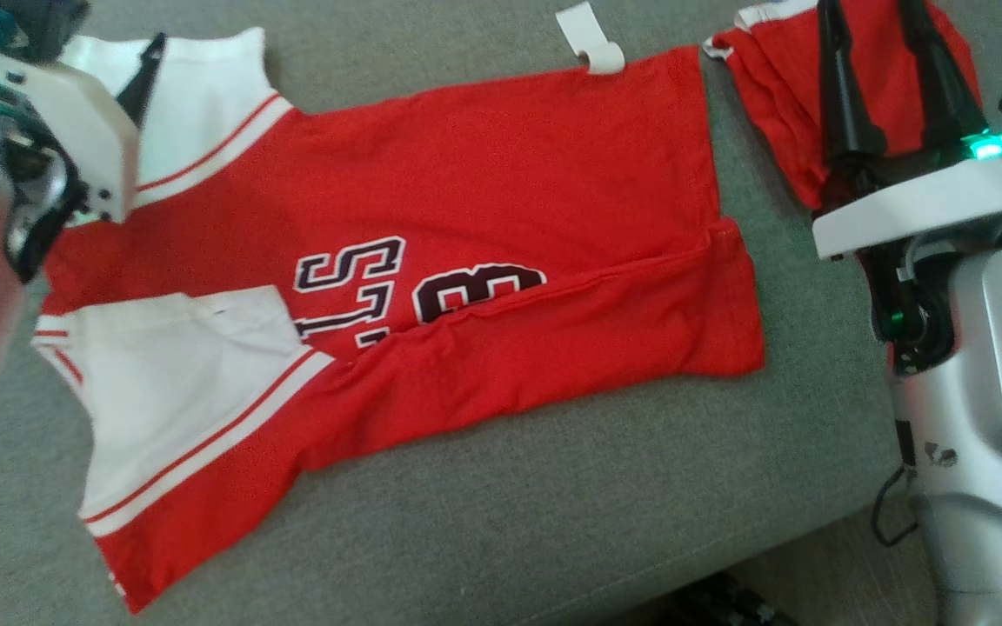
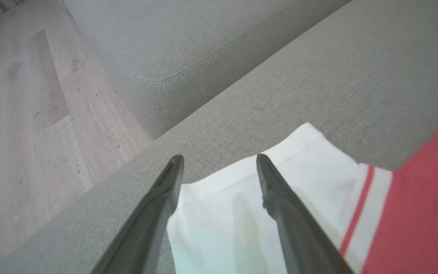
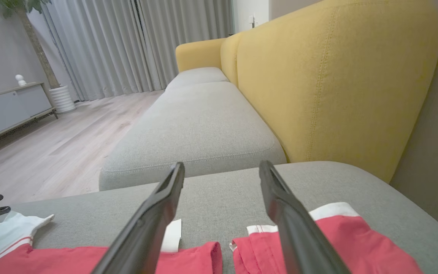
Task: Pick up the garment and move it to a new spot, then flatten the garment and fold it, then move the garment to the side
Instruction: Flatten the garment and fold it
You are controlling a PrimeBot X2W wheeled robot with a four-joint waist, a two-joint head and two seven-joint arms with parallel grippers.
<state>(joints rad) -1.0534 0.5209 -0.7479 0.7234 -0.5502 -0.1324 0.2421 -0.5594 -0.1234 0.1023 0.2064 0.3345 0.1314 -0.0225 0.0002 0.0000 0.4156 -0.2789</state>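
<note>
Two claws are seen spread wide, and nothing is held in either. The left claw (image 2: 219,158) is poised over the white sleeve (image 2: 318,171) of the red jersey (image 1: 501,200), which is laid out on the grey sofa seat (image 1: 553,487) with its near side folded over part of the printed numerals. The right claw (image 3: 222,164) is held above a separate red piece (image 1: 771,78) lying just beside the jersey's hem.
</note>
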